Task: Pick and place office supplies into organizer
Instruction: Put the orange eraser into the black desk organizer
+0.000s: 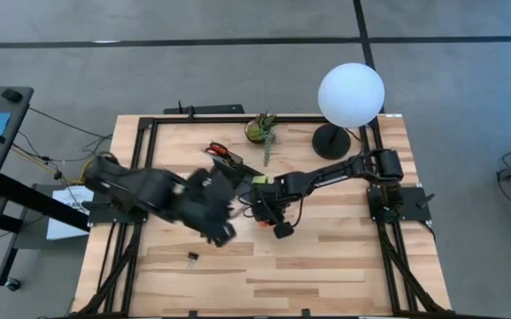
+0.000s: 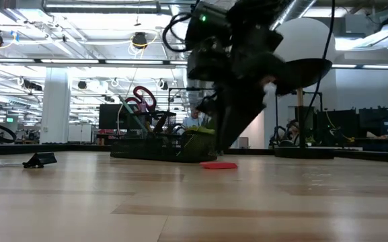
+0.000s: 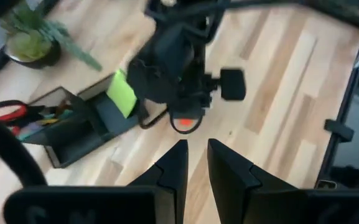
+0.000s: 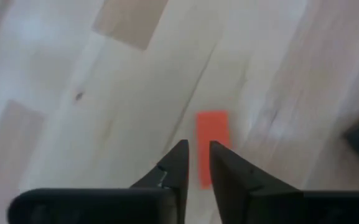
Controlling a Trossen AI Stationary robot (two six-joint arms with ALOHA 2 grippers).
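Observation:
The black organizer (image 1: 236,170) (image 3: 73,134) sits mid-table. Red-handled scissors (image 1: 218,151) (image 3: 5,112) and pens stand in it, and the lime-green sticky pad (image 1: 259,180) (image 3: 122,93) rests at its right end. The orange eraser (image 1: 259,221) (image 4: 211,146) (image 2: 218,165) lies flat on the wood. My right gripper (image 1: 262,213) (image 4: 198,152) hangs just above the eraser, slightly open, fingers pointing down. My left gripper (image 1: 222,232) (image 3: 196,158), also slightly open, hovers to the eraser's left. A black clip (image 1: 192,257) (image 2: 39,160) lies near the table's near edge.
A small potted plant (image 1: 262,128) and a lamp with a white globe (image 1: 351,96) and a round black base (image 1: 330,140) stand along the far edge. Bare wood lies to the right of the eraser and toward the near edge.

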